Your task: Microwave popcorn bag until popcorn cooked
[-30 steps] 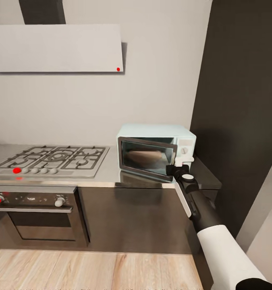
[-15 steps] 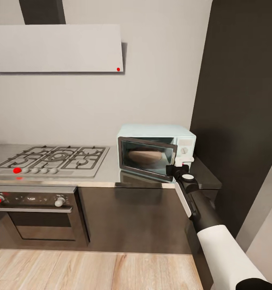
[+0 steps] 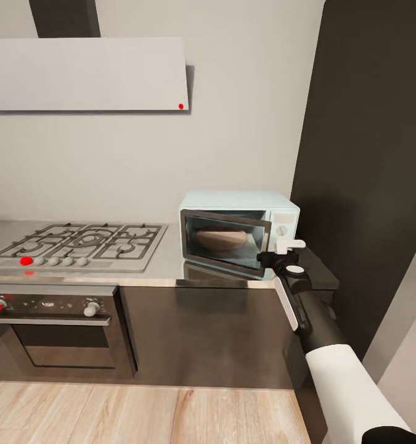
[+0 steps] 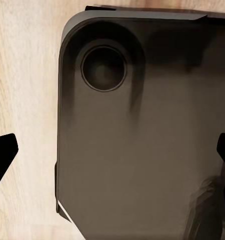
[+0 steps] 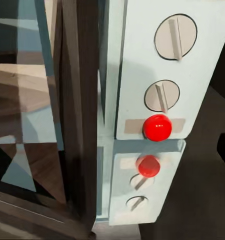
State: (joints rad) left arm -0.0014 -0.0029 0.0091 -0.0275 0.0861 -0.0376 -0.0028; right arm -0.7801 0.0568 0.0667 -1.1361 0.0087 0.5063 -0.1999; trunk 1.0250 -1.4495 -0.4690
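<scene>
Head faces microwave (image 3: 238, 231) — right wrist close-up.

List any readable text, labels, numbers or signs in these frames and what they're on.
None readable.
Microwave control panel: two plain knobs and a red dot, no lettering or numbers.
Oven front panel: faint pale marks by the knobs, too small and blurred to read.
Range hood: a red dot, no text.

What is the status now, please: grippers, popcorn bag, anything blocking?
Right gripper at microwave control panel, holding nothing. Left fingers spread over the floor. Brown shape behind door glass, probably the bag. Nothing blocking.
</scene>
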